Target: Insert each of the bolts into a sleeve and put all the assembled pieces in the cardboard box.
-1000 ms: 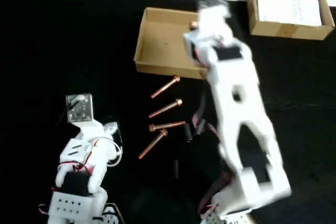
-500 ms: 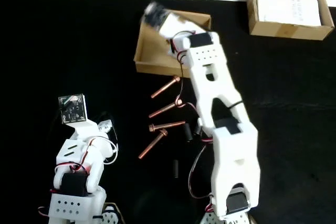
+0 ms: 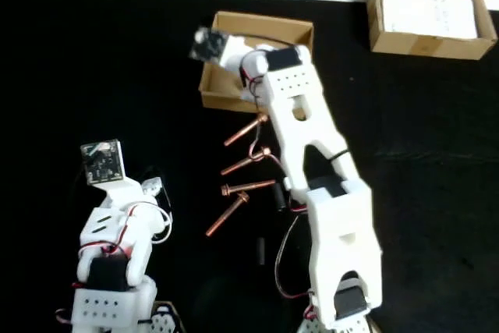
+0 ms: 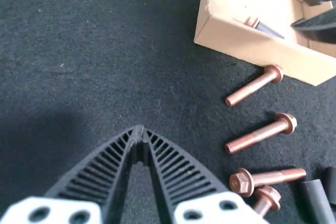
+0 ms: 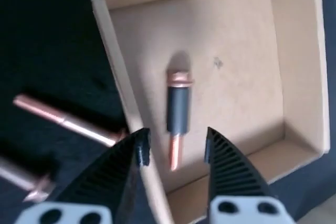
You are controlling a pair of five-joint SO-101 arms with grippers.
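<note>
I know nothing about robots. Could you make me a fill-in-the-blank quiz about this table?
The bare bolts on the black table number ____. The sleeved bolt lies inside the cardboard ____. Above it, the right gripper is ____. The left gripper is ____.
Missing words: four, box, open, shut.

So in the high view the cardboard box (image 3: pixel 209 76) is top centre, with a second box (image 3: pixel 425 44) in the upper right corner, well apart. An assembled piece (image 5: pixel 178 109) lies inside the cardboard box. Four loose bolts (image 3: pixel 245 161) lie in a column just below it, mid-frame. One sleeve (image 3: pixel 278 195) is just right of the third bolt, another sleeve (image 3: pixel 261 249) lower down. The right gripper (image 5: pixel 173 140) hangs over the box's left side, and the left arm (image 3: pixel 117 239) sits lower left
</note>
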